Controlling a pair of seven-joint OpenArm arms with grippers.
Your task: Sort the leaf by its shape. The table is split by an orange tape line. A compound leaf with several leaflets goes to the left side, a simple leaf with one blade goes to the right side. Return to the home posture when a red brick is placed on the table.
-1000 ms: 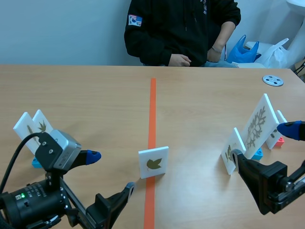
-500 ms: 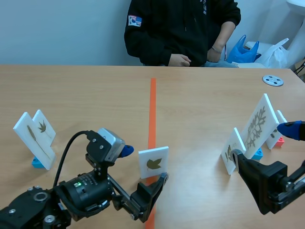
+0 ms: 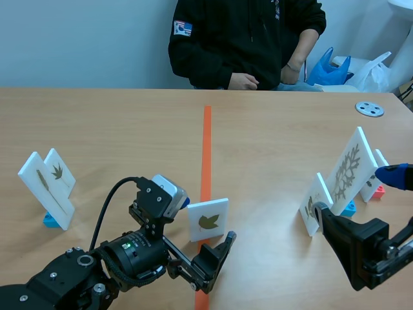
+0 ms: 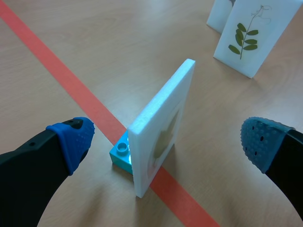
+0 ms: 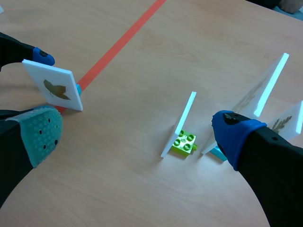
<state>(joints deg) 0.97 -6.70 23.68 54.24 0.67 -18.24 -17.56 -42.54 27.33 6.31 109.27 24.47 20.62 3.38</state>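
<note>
1. A person [image 3: 245,39] sits at the bench's [image 3: 129,129] 12 o'clock edge, and a grey disc [image 3: 369,109] lies toward 2 o'clock. Two white cards [image 3: 48,184] stand at 9 o'clock from the centre. A cluster of cards [image 3: 352,166] stands at 3 o'clock, just ahead of the right fingers [image 5: 40,135], which are spread apart on nothing.
2. The leaf card [image 4: 163,127] stands upright on a blue brick [image 4: 121,155] on the orange tape line [image 3: 206,142]. The left fingers [image 4: 71,139] are wide apart, one at its 9 o'clock and one at its 3 o'clock, neither touching.
3. From the left wrist the card is nearly edge-on, so its leaf print is hard to make out. In the scene view the brick is out of sight behind the card.
</note>
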